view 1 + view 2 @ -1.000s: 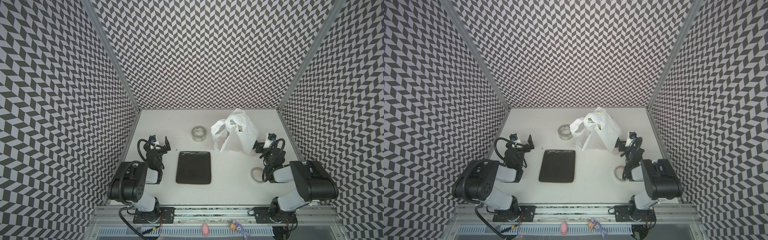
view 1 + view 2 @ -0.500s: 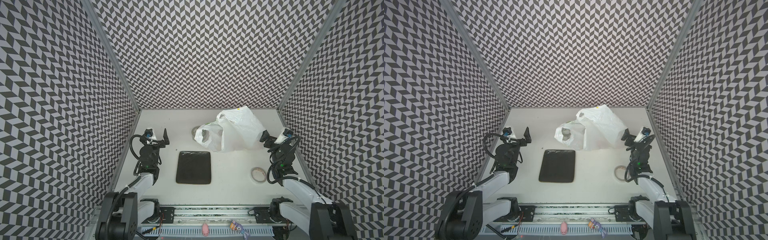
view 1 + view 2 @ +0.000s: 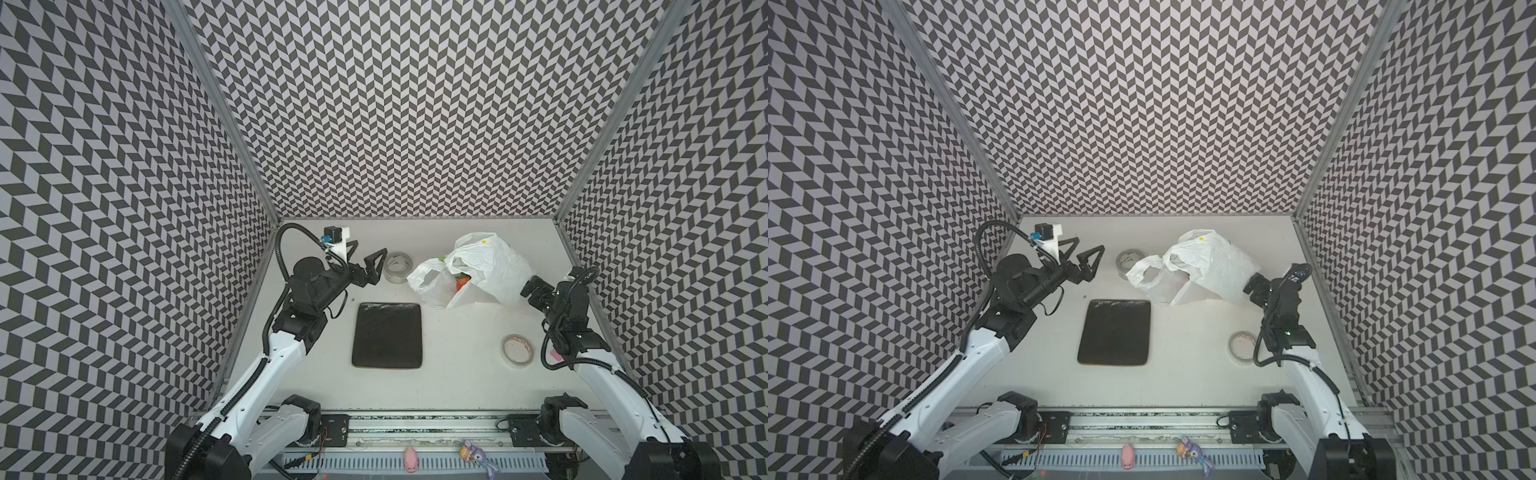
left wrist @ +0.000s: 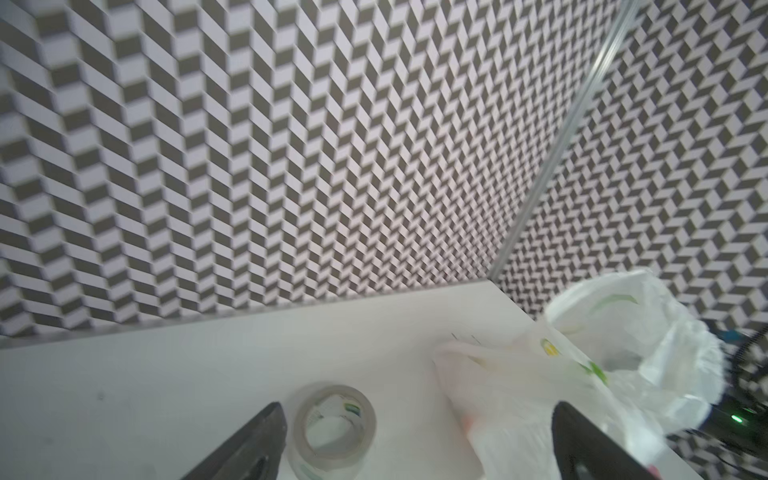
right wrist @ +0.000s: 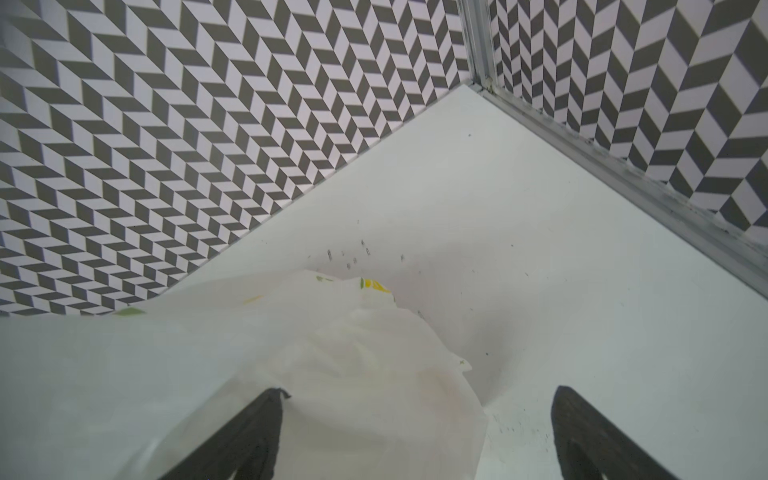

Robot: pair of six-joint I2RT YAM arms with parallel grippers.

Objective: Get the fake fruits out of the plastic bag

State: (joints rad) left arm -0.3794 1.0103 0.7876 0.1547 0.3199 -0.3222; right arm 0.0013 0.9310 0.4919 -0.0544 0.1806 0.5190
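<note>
While looking from above, note crinkly translucent white lemon-printed plastic bag (image 3: 492, 270) slumped sideways, mouth gaping, glossy red fake fruits (image 3: 462, 285) just inside. Spread apart, clamping nothing: left black fingers (image 4: 249, 449) off its mouth, seemingly to reach in; right black fingers (image 5: 245, 436) at its closed end, seemingly to tip. Underneath, plain white surface (image 3: 457, 386); all around, chevron-patterned walls (image 3: 415, 104).

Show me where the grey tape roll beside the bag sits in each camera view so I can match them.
In a top view: grey tape roll at the back, between the left gripper and the plastic bag.
In a top view: the roll just left of the bag's handle loop.
Left wrist: the roll between the open fingers, nearer one of them.
Right wrist: not in it.
Shared landmark: the plastic bag.
</note>
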